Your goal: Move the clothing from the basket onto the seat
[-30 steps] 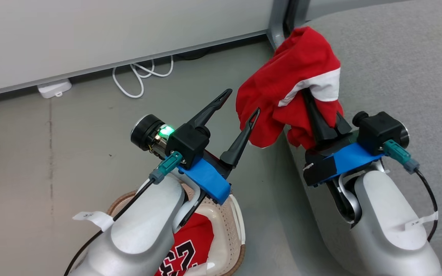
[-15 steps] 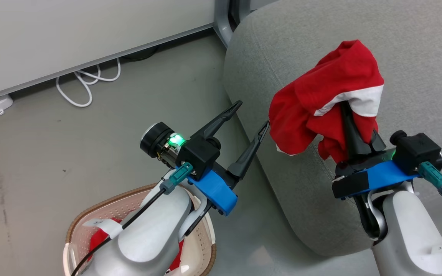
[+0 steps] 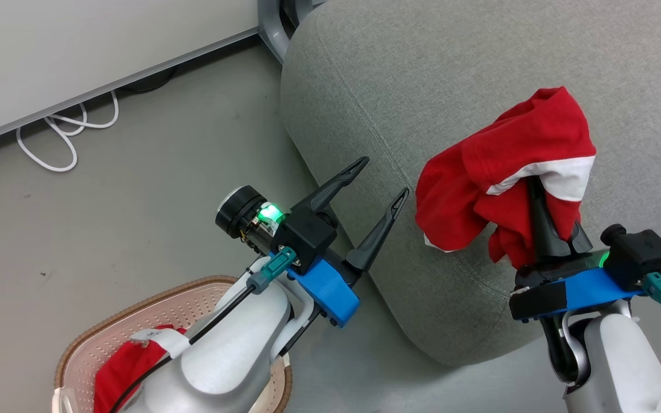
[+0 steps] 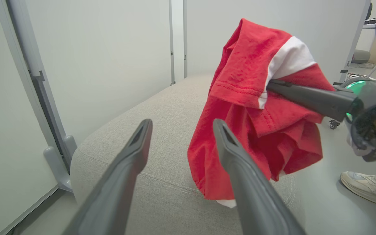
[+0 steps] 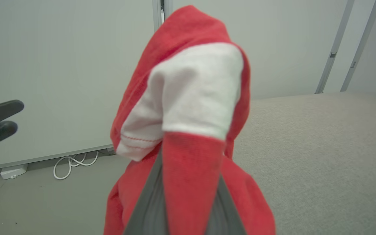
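Your basket (image 3: 152, 301) holds one red garment (image 3: 117, 376). Your right fingers (image 3: 540, 223) clamp a second garment (image 3: 502, 172) above the sofa (image 3: 393, 86); your left fingers (image 3: 333, 184) stand apart, holding nothing.

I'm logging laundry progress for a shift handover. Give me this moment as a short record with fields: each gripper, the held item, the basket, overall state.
left gripper: open, holding nothing, by the corner of the sofa
right gripper: shut on the red garment
red garment: bunched, white stripe showing, held over the sofa, not laid down
basket: on the floor, another red piece inside
state: one piece held, not yet released
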Motion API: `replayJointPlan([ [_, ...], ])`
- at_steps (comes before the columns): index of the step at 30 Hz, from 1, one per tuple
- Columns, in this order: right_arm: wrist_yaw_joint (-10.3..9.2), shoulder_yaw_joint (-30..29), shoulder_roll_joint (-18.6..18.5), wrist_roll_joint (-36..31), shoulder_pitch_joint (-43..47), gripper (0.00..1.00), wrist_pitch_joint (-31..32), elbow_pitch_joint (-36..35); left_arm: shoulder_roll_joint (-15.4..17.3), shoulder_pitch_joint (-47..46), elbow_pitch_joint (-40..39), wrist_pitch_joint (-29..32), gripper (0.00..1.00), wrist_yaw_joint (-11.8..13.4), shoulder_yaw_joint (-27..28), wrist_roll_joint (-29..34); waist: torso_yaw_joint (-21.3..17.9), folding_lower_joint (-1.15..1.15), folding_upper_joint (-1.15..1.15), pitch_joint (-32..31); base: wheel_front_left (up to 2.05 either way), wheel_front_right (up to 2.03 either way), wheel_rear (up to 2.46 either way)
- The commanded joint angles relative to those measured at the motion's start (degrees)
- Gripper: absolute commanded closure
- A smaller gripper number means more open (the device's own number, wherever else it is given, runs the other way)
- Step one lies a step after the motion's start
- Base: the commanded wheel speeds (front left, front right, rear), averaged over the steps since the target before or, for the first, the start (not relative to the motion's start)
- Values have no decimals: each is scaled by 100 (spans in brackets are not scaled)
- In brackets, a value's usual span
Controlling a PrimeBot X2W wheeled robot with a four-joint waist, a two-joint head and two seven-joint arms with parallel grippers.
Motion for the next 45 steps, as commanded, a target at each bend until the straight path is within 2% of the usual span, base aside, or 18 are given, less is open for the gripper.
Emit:
replayJointPlan([
  [1,3,-13,30,0,77,100,-4,-46,11,-62,33,-16,0,-45,15,9,-29,0,0,10,0,0,0],
  [11,3,-84,52,9,-124,100,-4,-192,21,-183,37,-16,0,-47,6,10,11,0,0,117,0,0,0],
  [16,3,-200,-32,12,-642,100,-4,-373,76,-338,29,-16,0,-48,6,68,38,0,0,381,0,0,0],
  [20,3,-547,-128,77,-1287,100,-3,-538,133,-551,57,9,0,-48,-33,129,95,0,0,740,0,0,0],
  [28,3,-1503,-661,246,-2714,100,-4,-878,181,-1215,-99,190,0,-28,-77,294,351,0,0,1886,0,0,0],
  [33,3,-2143,-1035,252,-3422,100,-4,-783,235,-1629,-220,263,0,-26,-104,455,494,0,0,2602,0,0,0],
  [41,3,-2722,-1539,255,-3934,100,-4,-180,325,-1957,-360,300,0,-6,-153,617,619,0,0,3214,0,0,0],
  [45,3,-2747,-1779,167,-3963,100,-4,410,343,-2015,-422,303,0,35,-184,656,679,0,0,3370,0,0,0],
])
